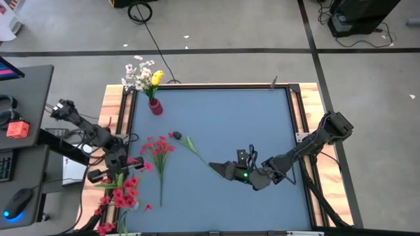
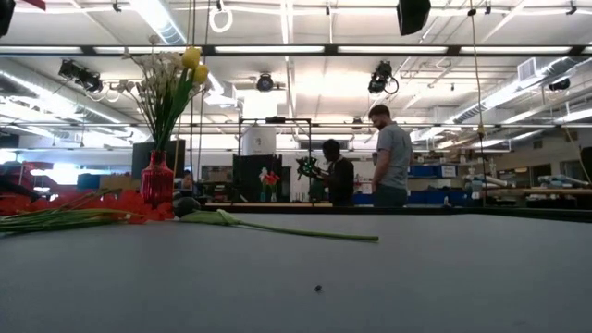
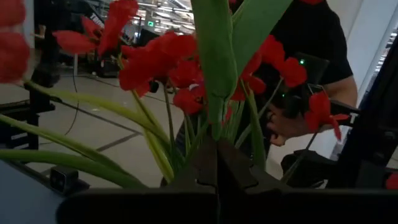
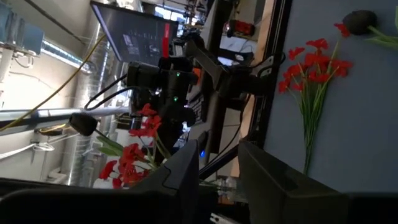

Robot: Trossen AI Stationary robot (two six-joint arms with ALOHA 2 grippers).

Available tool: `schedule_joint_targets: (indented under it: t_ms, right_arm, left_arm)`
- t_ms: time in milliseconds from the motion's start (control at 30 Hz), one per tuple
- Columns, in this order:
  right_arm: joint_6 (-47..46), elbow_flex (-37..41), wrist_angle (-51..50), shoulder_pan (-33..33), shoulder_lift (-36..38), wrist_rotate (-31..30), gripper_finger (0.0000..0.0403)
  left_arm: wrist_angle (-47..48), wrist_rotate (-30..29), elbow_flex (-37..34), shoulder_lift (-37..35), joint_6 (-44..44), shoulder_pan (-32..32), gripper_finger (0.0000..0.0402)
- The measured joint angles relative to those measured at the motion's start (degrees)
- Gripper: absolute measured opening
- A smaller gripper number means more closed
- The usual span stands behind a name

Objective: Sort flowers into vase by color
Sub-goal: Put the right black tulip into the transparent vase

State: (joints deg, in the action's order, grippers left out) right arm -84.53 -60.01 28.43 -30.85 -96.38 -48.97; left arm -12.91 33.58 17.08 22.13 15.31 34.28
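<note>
The small red vase (image 1: 155,106) stands at the table's far left and holds white blossoms (image 1: 136,75) and a yellow tulip (image 1: 157,78); it also shows in the low view (image 2: 157,178). A red spray (image 1: 157,148) lies flat on the blue mat. A dark-bud flower (image 1: 176,136) lies beside it, its stem running toward my right gripper (image 1: 220,169). That gripper is open and empty just past the stem's end (image 1: 209,162). My left gripper (image 1: 108,174) is shut at a green stem or leaf in front of another red spray (image 1: 125,193) at the table's left edge. My left gripper has the red spray's bundle of green stems (image 3: 214,127) behind its two shut fingers. The stems and a broad leaf (image 3: 214,56) fan out beyond the fingertips, with the red blossoms (image 3: 161,59) at their ends. Whether the spray touches the table, I cannot tell.
Wooden rails (image 1: 118,111) and a black frame border the blue mat (image 1: 249,124). A desk with a keyboard and mouse (image 1: 20,200) stands off the left side. People stand in the room beyond the far edge (image 2: 388,157). A person's hand (image 3: 289,121) shows behind the red spray.
</note>
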Motion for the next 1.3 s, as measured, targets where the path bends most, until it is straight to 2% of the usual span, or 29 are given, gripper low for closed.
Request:
schedule_joint_targets:
  t_ms: [233, 467, 700, 833, 1000, 1300]
  right_arm:
    - [-0.75, 0.00, 0.20, 0.00, 0.00, 3.70, 0.0122]
    - [-0.85, 0.00, 0.22, -0.07, 0.00, 3.78, 0.0123]
    - [-0.87, 0.00, 0.23, -0.13, 0.00, 4.15, 0.0123]
    - [-0.87, 0.00, 0.24, -0.13, 0.00, 5.51, 0.0123]
    - [-0.79, 0.00, 0.22, 0.17, 0.00, 9.05, 0.0123]
    - [-0.82, 0.00, -0.18, 0.91, 0.02, 10.96, 0.0123]
  left_arm:
    - [1.75, -0.49, 0.00, 0.44, 1.42, 1.39, 0.0011]
    - [3.59, -0.82, 0.02, 0.44, 2.07, 1.59, 0.0065]
    - [3.80, -0.83, 0.02, 0.44, 6.30, 1.59, 0.0109]
    - [3.96, -0.04, 0.51, 0.44, 8.60, 1.70, 0.0114]
    - [3.76, 0.58, 3.34, 0.44, 5.72, 3.91, 0.0114]
    - [4.09, 0.55, 4.35, 4.63, 5.20, 7.38, 0.0114]
